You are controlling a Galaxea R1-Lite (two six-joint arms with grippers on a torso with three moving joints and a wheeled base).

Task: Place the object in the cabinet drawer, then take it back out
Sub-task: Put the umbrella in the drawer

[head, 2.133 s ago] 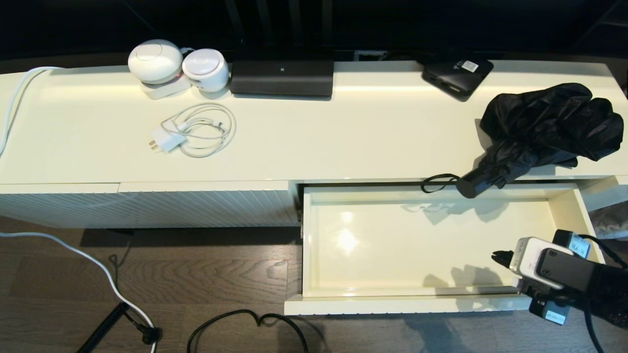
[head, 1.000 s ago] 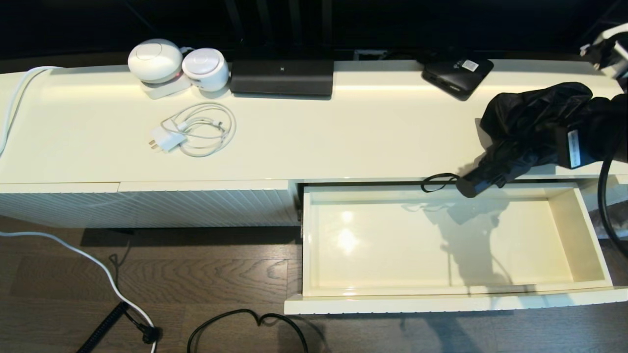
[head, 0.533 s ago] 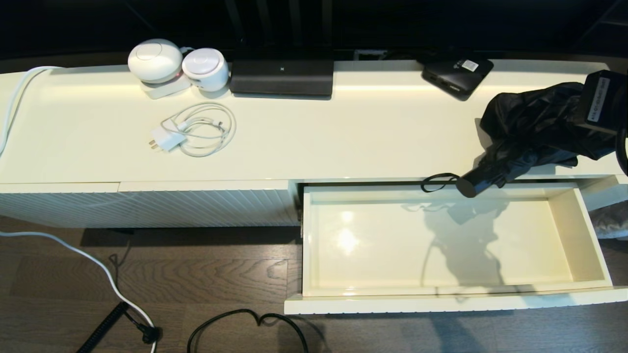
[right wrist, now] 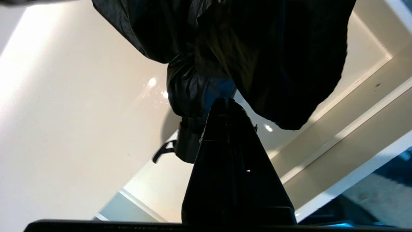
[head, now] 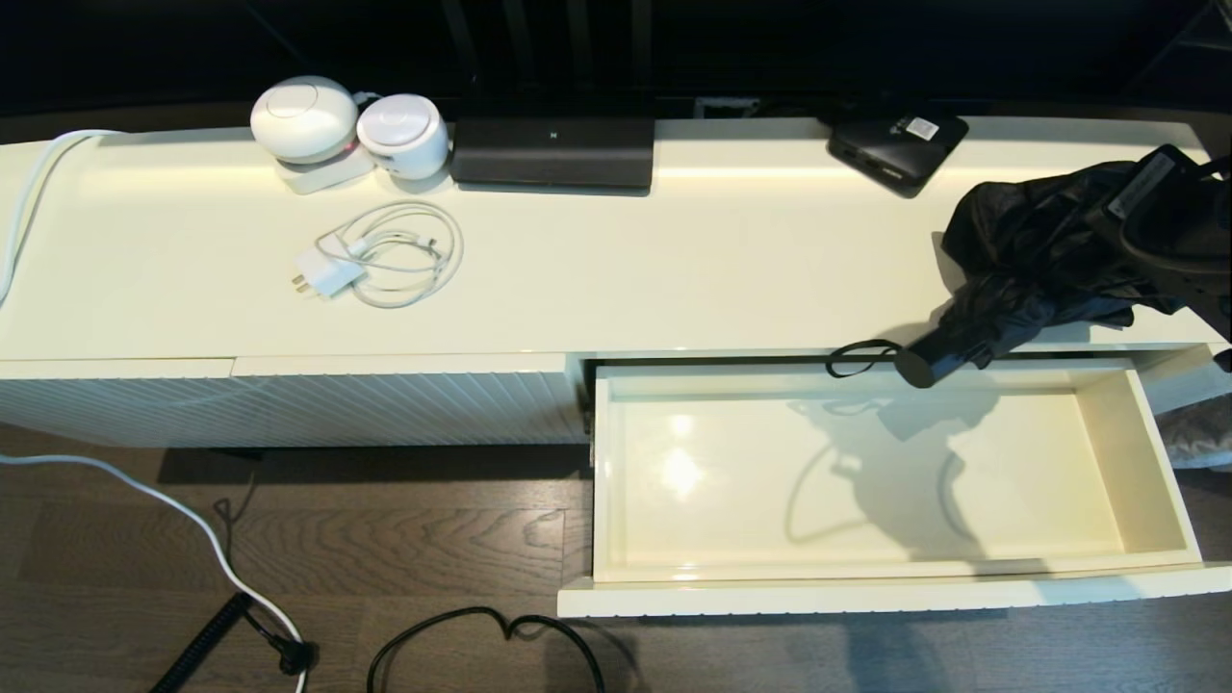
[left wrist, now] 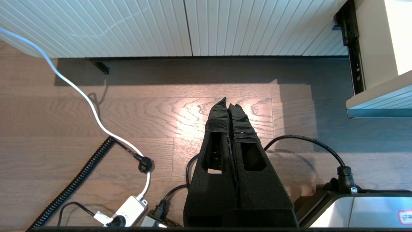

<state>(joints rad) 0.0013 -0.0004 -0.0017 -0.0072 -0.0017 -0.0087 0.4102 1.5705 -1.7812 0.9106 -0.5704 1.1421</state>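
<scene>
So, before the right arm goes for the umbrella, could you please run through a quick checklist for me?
1. Drawer pulled out, inside bare: ok.
2. Umbrella on the cabinet top, handle overhanging the drawer: ok.
3. Right claw at the umbrella's fabric: ok.
4. Right claw open for a grasp: not ok, shut with nothing between the fingers.
5. Wrist loop free of the drawer edge: cannot tell.
6. Left claw out of the way, shut over the floor: ok.

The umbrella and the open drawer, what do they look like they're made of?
The umbrella: thin black synthetic fabric, slightly shiny and crumpled into folds; its handle looks like matte plastic. The drawer: likely lacquered board, cream and glossy, since its floor mirrors lights and shadows.
</scene>
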